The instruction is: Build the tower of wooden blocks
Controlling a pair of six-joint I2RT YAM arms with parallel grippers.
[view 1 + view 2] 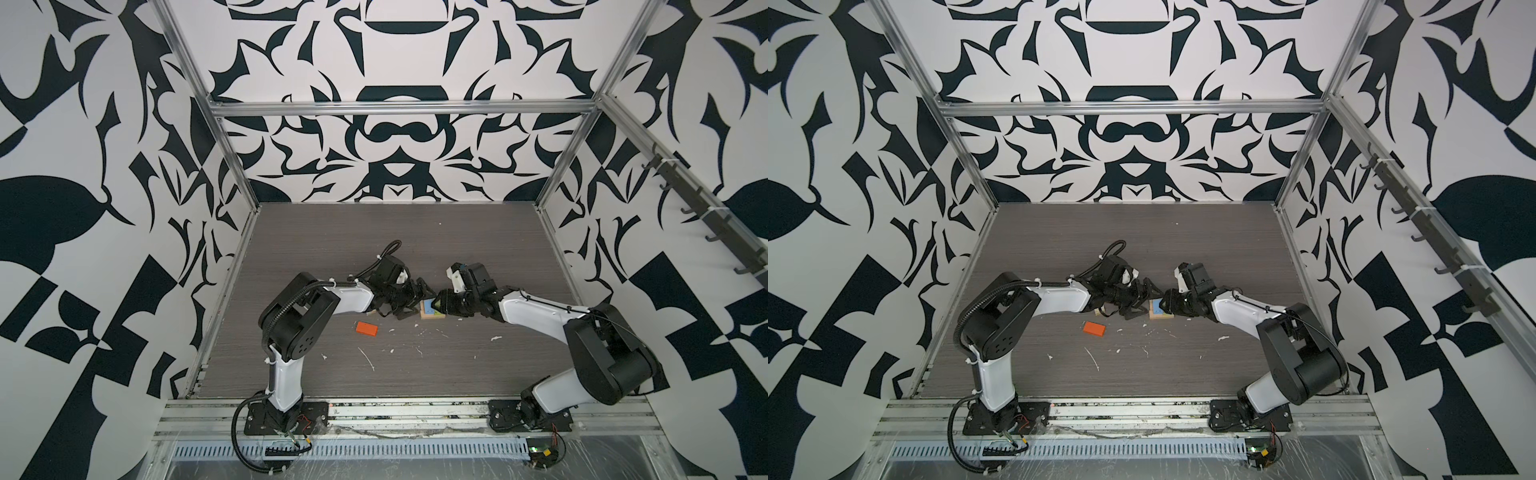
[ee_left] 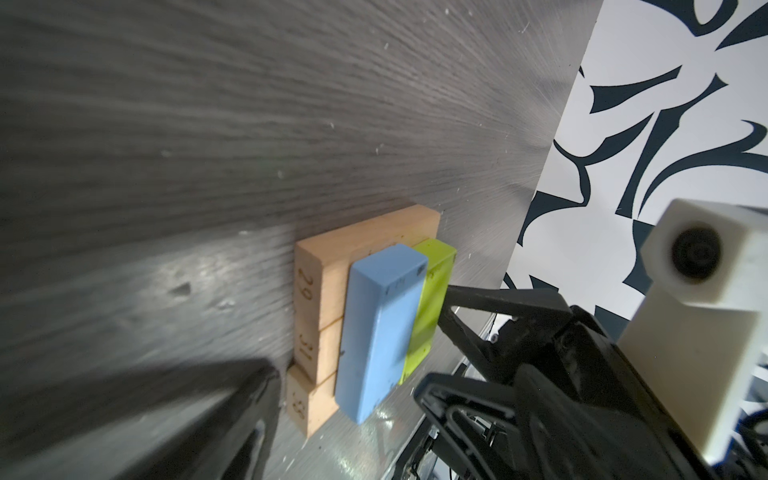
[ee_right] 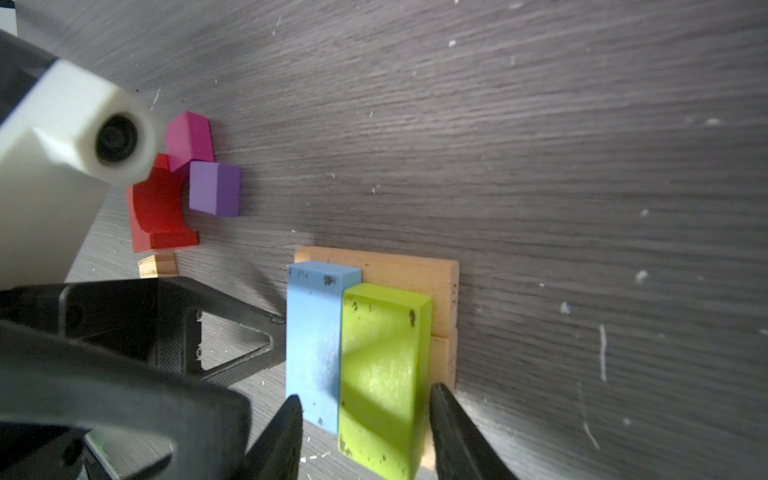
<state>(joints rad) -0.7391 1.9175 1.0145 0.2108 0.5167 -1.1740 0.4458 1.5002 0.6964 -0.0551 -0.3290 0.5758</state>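
Note:
Tan planks lie flat side by side on the table as a base, mid-table in both top views. A blue block and a lime block rest on them, touching. My right gripper clasps the pair, one finger on the blue block's outer corner, the other on the lime block's outer side. My left gripper stands open beside the stack, and one finger is by the ends of the tan planks. An orange block lies alone to the left. A red arch, a magenta piece, a purple piece and a tan cube sit under the left arm.
White scraps litter the grey wood-grain table. Patterned walls and aluminium frame posts enclose it on three sides. Both arm bases stand on the front rail.

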